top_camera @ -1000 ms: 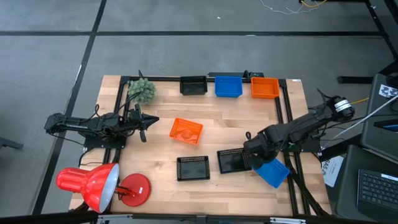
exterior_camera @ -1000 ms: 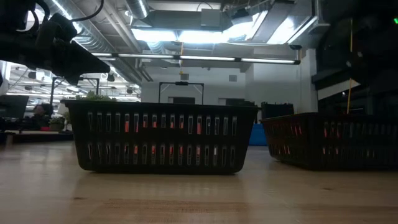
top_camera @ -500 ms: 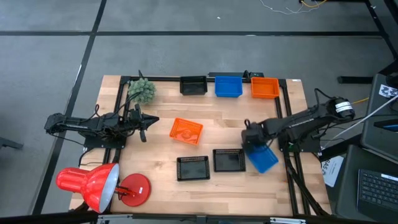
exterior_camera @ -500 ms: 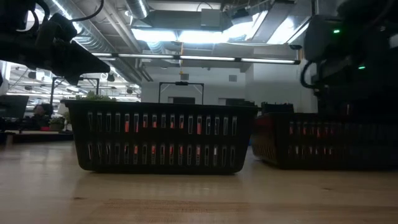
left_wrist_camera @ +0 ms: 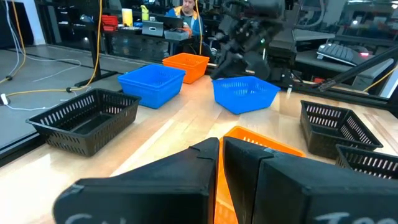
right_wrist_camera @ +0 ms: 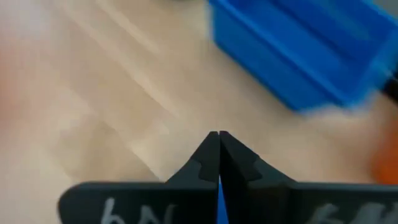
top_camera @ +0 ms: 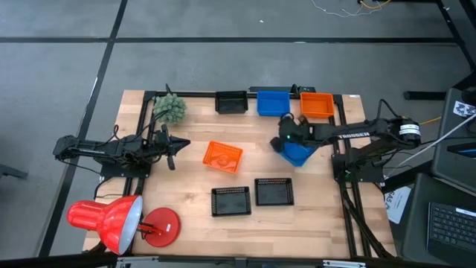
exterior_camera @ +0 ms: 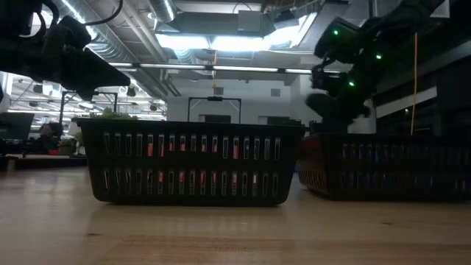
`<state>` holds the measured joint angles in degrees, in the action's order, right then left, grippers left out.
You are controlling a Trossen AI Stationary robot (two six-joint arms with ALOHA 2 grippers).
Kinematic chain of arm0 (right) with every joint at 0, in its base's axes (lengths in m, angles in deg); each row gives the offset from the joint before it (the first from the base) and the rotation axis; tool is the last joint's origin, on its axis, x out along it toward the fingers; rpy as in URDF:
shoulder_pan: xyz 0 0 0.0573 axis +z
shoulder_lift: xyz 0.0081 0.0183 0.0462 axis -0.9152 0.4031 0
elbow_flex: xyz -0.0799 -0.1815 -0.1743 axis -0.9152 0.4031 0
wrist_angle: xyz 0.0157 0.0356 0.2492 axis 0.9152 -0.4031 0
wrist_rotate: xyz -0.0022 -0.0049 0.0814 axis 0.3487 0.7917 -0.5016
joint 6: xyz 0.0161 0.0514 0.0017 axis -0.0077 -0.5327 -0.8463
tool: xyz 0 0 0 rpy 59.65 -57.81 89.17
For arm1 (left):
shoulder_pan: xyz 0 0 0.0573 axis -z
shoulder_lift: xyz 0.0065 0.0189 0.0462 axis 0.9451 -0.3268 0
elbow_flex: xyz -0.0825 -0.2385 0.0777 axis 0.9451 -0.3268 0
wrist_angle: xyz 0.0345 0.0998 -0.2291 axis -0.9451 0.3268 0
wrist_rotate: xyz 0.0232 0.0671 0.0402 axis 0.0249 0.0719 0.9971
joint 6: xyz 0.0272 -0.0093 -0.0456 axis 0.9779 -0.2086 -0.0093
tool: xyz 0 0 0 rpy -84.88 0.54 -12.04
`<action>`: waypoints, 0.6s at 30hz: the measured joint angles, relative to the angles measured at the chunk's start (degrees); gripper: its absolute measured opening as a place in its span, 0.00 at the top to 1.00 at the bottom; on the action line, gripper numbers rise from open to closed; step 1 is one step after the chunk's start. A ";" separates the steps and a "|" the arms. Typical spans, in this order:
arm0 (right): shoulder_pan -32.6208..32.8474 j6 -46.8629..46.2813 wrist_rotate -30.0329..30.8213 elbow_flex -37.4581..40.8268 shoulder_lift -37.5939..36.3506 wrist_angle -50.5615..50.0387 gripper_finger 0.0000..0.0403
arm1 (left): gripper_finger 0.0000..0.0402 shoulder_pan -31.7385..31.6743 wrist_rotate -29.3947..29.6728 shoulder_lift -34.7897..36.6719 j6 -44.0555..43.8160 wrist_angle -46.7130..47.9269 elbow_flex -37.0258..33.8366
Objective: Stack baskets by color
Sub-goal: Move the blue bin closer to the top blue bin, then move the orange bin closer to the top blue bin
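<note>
Seven baskets are counted. A black, blue and orange basket are lined along the table's far edge. A second blue basket, just before that row, is pinched by the right gripper. An orange basket lies mid-table, two black baskets nearer. The left gripper, jaws pressed together, is parked beside the plant ball.

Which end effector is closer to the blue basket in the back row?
The right one. The right end effector carries another blue basket just in front of the back-row blue basket. The left end effector waits far off, beyond the orange basket.
</note>
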<state>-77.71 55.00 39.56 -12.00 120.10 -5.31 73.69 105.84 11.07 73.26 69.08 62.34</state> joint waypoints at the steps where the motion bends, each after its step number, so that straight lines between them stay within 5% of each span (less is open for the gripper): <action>1: -0.28 2.57 -3.14 -0.08 0.00 2.15 1.00 | 0.97 -0.02 0.00 0.00 -0.02 0.00 0.00; 10: 1.05 5.16 -39.61 -8.30 -0.07 -0.58 1.00 | 0.97 -0.01 -0.17 0.00 -2.66 -1.66 0.03; 18: 8.93 6.88 -37.46 -21.01 -0.10 -17.38 1.00 | 0.97 0.00 -4.61 -6.21 2.97 3.37 11.73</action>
<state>-68.77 61.88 2.10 -33.01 120.00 -22.69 73.69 101.23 4.86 76.23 72.44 74.06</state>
